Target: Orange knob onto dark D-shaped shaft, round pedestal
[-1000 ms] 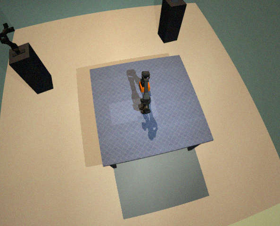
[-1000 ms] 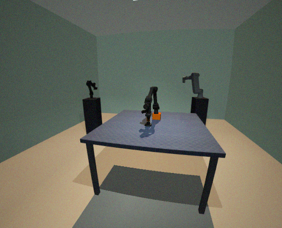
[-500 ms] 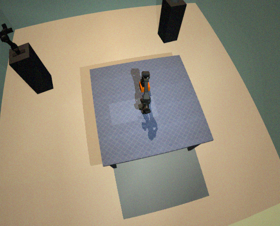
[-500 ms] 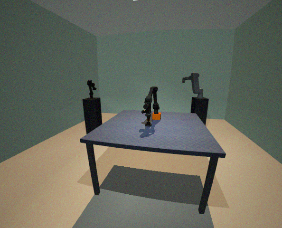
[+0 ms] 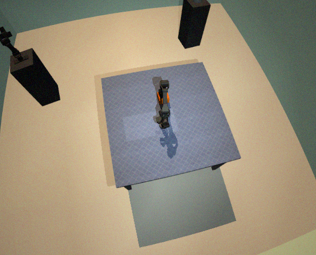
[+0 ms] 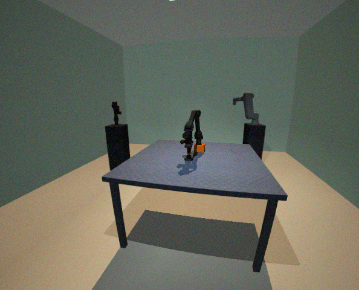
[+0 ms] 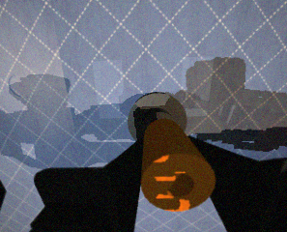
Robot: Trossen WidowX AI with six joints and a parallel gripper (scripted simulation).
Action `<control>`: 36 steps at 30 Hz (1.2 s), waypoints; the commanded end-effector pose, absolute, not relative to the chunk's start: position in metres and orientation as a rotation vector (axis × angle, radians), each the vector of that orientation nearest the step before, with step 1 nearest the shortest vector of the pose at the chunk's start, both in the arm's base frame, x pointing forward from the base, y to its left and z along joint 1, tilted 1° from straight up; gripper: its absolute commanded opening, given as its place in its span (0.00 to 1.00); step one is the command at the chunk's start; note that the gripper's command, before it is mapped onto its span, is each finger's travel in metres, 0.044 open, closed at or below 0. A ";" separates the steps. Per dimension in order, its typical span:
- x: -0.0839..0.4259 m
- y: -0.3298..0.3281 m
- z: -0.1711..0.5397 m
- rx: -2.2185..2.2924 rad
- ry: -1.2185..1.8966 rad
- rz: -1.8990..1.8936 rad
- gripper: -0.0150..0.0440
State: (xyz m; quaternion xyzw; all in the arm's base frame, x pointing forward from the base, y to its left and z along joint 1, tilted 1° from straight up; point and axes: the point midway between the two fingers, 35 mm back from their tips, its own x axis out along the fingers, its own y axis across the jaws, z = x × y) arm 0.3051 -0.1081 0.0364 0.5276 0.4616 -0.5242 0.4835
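With its dark fingers clamped on the tapered orange knob (image 7: 168, 150), the black hand (image 7: 164, 141) (image 6: 188, 148) points down over the round dark pedestal (image 7: 180, 112) (image 6: 188, 158), which stands on the blue cross-hatched surface (image 5: 199, 137) (image 6: 229, 171) (image 7: 148, 29); the knob's seating is hidden.

A robotics lab: robot arms on black plinths (image 5: 37, 79) (image 6: 118, 145) around a table (image 5: 141, 153) (image 6: 223, 174).
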 end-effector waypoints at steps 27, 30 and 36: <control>0.311 -0.110 0.036 1.323 1.093 -1.306 0.25; 0.310 -0.110 0.039 1.323 1.093 -1.306 0.25; 0.308 -0.109 0.040 1.362 1.065 -1.343 0.25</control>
